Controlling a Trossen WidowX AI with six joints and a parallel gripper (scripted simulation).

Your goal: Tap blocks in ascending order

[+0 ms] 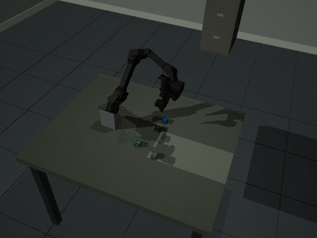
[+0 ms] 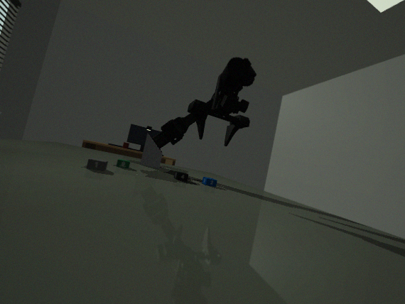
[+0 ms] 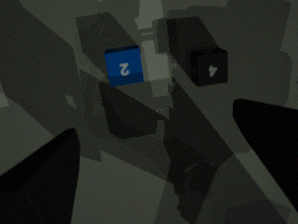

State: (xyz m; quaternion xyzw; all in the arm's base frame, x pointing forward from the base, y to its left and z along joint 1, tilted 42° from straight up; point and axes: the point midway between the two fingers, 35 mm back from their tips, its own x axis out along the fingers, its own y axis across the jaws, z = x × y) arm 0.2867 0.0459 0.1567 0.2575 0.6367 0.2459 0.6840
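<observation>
My gripper (image 2: pixel 213 142) (image 3: pixel 157 122) is open and empty, raised well above the table near the blue and black blocks. The blue block (image 1: pixel 164 120) (image 2: pixel 209 182) (image 3: pixel 124 65) shows a 2. The black block (image 1: pixel 157 128) (image 2: pixel 181 176) (image 3: pixel 210 67) beside it shows a 4. In the wrist view both lie in the upper part, beyond the fingertip line, blue left of centre and black to the right. The green block (image 1: pixel 138 143) (image 2: pixel 123 163) has a digit too small to read surely. The grey block (image 1: pixel 154 155) (image 2: pixel 96 165) shows a 1. Neither is in the wrist view.
The arm's base stands behind a pale upright panel (image 1: pixel 109 119) (image 2: pixel 152 154) on the table (image 1: pixel 83 155). Dark arm shadows and a brighter light patch cross the tabletop. A filing cabinet (image 1: pixel 219 30) stands on the floor beyond the table.
</observation>
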